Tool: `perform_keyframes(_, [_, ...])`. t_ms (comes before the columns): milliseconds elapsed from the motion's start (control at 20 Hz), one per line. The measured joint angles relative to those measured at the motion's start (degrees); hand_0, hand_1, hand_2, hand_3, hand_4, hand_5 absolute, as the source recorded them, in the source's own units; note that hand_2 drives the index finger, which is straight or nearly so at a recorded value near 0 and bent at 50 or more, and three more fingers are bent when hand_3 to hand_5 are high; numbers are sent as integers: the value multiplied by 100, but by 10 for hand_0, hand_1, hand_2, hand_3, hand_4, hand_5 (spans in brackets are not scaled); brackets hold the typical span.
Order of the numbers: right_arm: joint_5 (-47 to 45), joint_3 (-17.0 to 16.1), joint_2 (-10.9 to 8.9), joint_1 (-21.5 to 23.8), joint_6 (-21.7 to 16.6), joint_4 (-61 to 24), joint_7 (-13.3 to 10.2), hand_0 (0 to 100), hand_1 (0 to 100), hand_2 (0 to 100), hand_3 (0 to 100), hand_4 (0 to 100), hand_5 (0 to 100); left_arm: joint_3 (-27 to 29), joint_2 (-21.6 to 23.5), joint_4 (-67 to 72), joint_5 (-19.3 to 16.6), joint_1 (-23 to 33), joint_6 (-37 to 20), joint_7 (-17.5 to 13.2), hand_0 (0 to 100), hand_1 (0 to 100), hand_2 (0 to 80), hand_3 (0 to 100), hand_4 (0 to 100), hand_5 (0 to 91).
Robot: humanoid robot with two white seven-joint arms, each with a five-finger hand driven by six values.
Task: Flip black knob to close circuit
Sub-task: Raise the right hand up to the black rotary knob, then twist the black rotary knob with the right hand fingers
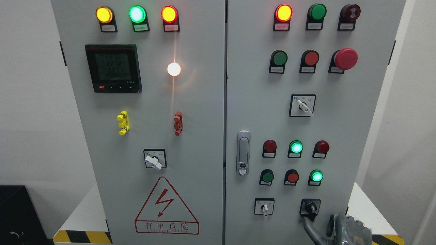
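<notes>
The black knob (310,207) sits in a black square plate at the lower right of the cabinet's right door (259,85); its handle points roughly downward. My right hand (318,222) rises from the bottom edge just below and to the right of the knob. Its grey fingers (308,228) are curled except for one stretched out; they hold nothing, and the stretched fingertip ends right under the knob's plate. The hand's palm is cut off by the frame edge. No left hand shows.
A white-handled selector (264,207) is left of the black knob, and two others (304,106) (153,160) are higher up. Rows of push buttons and lit lamps (296,147) fill the door, with a red emergency button (345,58) and a door latch (243,152).
</notes>
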Motion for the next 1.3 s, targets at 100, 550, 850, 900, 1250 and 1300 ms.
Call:
perform_keyframes(100, [-2, 1, -2, -1, -1, 2, -5, 0, 8, 828, 1000, 977, 1000, 0, 0, 0, 0, 0, 0, 0, 120, 556, 0, 0, 0, 0])
perform_keyframes(550, [-40, -10, -10, -39, -10, 13, -15, 0, 13, 828, 1000, 976, 1000, 0, 0, 0, 0, 0, 0, 0, 120, 556, 0, 0, 0, 0])
perform_keyframes(850, [-58, -160, -19, -51, -38, 16, -38, 0, 13, 827, 1000, 976, 1000, 0, 0, 0, 0, 0, 0, 0, 120, 556, 0, 0, 0, 0])
perform_keyframes(900, [-60, -181, -20, -51, -38, 17, -38, 0, 13, 828, 1000, 976, 1000, 0, 0, 0, 0, 0, 0, 0, 120, 556, 0, 0, 0, 0])
perform_keyframes(1250, [-94, -290, -28, -52, -38, 17, -2, 0, 13, 827, 1000, 976, 1000, 0, 0, 0, 0, 0, 0, 0, 120, 556, 0, 0, 0, 0])
perform_keyframes(1300, [-101, -303, -29, -54, -37, 16, 6, 0, 12, 826, 1000, 976, 1000, 0, 0, 0, 0, 0, 0, 0, 120, 556, 0, 0, 0, 0])
